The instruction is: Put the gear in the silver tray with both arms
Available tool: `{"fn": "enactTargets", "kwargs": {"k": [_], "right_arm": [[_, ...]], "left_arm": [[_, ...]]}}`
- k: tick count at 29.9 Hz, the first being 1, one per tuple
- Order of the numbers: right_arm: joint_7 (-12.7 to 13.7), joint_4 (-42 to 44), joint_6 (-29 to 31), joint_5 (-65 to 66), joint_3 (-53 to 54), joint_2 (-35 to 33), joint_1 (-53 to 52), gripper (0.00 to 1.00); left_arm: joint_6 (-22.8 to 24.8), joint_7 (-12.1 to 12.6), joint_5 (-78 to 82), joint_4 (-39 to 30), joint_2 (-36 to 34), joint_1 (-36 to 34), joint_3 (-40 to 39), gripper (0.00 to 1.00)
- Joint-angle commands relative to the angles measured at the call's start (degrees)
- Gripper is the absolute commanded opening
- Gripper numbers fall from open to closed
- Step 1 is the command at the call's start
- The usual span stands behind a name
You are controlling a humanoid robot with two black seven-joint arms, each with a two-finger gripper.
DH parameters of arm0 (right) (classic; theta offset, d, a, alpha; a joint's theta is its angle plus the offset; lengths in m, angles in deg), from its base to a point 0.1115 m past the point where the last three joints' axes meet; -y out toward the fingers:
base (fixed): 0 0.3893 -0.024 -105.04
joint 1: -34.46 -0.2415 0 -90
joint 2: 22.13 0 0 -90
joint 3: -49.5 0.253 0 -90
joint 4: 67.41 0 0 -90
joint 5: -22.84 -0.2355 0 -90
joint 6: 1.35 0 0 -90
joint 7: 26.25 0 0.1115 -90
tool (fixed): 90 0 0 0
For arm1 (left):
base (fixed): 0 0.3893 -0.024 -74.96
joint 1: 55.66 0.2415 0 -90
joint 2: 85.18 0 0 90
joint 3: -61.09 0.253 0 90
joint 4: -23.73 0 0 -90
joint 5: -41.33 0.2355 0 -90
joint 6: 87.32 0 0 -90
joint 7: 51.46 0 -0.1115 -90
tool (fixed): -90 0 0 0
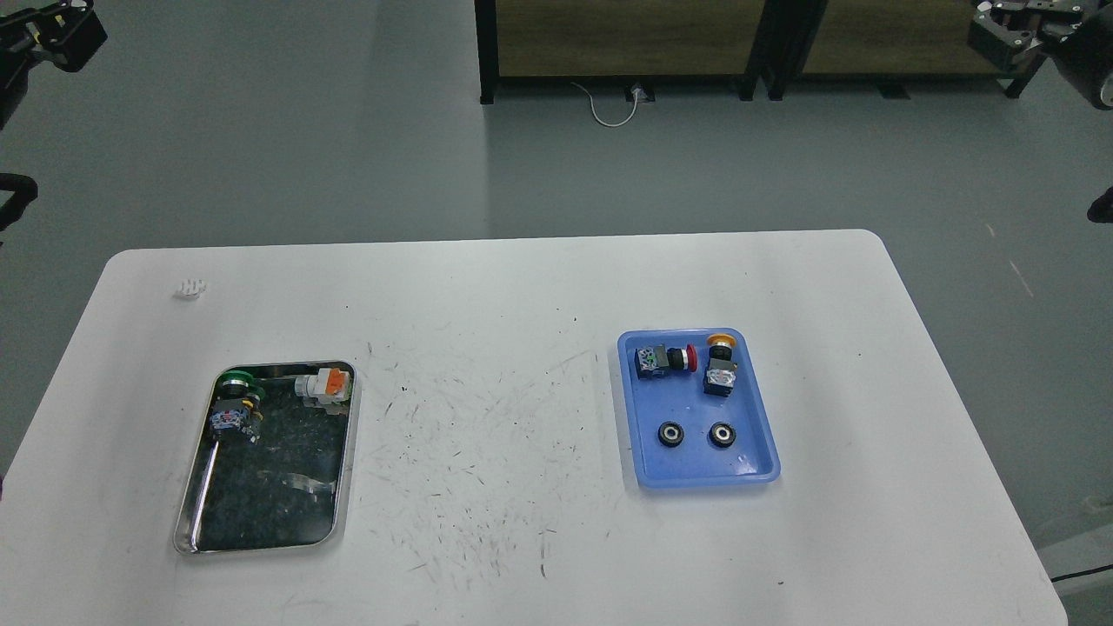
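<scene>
Two small black round rollers (670, 434) (721, 434) lie side by side in the near half of a blue plastic tray (696, 474) on the right of the white table. The silver tray (343, 487) sits on the left of the table, its dark mirror bottom mostly bare. My left gripper (54, 33) is raised at the top left corner of the head view, far from the table. My right gripper (1016, 30) hangs at the top right corner, equally far away. Both are dark and partly cut off, so their fingers cannot be told apart.
The silver tray's far end holds a green-capped push-button switch (236, 404) and an orange-and-white part (328, 385). The blue tray also holds a red-capped switch (663, 360) and a yellow-capped switch (720, 365). A small white piece (189, 288) lies at the table's far left. A dark cabinet (626, 43) stands beyond.
</scene>
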Motion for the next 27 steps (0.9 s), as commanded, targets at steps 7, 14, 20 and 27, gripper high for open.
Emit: {"fn": "enactTargets", "kwargs": {"k": [7,14,20,27], "right_arm": [[0.0,6.9,-0.4,0.0,-0.1,1.2,-0.8,1.0],[-0.1,6.8,-0.5,0.0,-0.2,1.5,-0.8,1.0],[1.1,6.8,-0.3,0.2,-1.0,1.2,-0.8,1.0],[-0.1,6.1,2.4,1.0,-0.7,0.8,1.5,1.0]], "left_arm": [[-2.6,-0.4,-0.4,-0.1,-0.1,-1.2,-1.1,1.0],[1.5,-3.5,-0.7,-0.1,-1.8,-1.0,-3.7,1.0],[7.1,-4.0,-0.6,-0.3,-1.7,-0.1,-3.3,1.0],[9.8,-10.2,-0.1,-0.3,1.7,0.9,-3.0,1.0]]}}
